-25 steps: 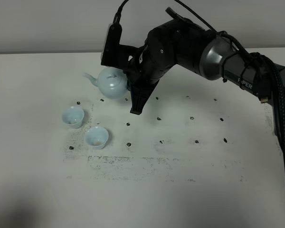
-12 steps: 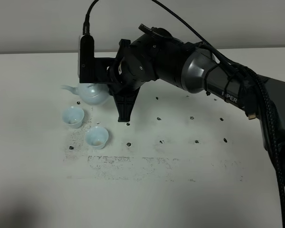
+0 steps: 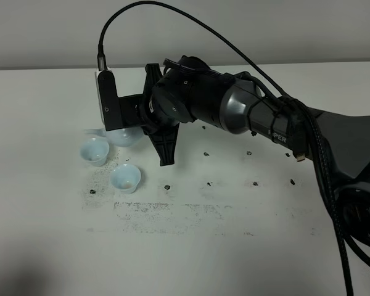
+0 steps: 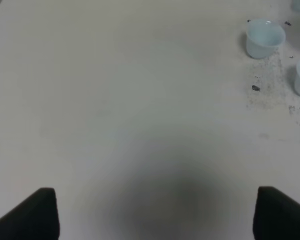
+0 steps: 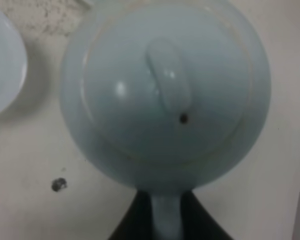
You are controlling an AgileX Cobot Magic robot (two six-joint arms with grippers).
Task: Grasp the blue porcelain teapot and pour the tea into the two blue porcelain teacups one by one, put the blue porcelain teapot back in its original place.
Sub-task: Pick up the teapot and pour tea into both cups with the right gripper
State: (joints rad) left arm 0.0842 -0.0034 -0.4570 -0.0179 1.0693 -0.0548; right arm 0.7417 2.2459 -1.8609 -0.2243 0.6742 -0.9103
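- White tabletop (image 3: pixel 246 246) fills the scene below a pale wall. It is dotted with small dark specks (image 3: pixel 249 152) and has a grey scuffed patch (image 3: pixel 172 213) near the middle.
- The bulky black right arm (image 3: pixel 234 111) reaches across to the left side of the table.
- The right gripper (image 5: pixel 166 222) is pinched on the loop handle of the pale blue glossy round porcelain teapot (image 5: pixel 165 95), with a dark finger on either side.
- From the high view the teapot is half hidden under the wrist camera (image 3: pixel 108 102). It is just behind the farther cup, with its spout pointing left.
- Two small pale blue flared porcelain teacups stand upright, near each other but apart: the farther teacup (image 3: pixel 95 152) and the nearer teacup (image 3: pixel 126 179).
- The teapot is held up off the table.
- The left gripper (image 4: pixel 162 215) is spread wide over bare tabletop, well apart from both cups.
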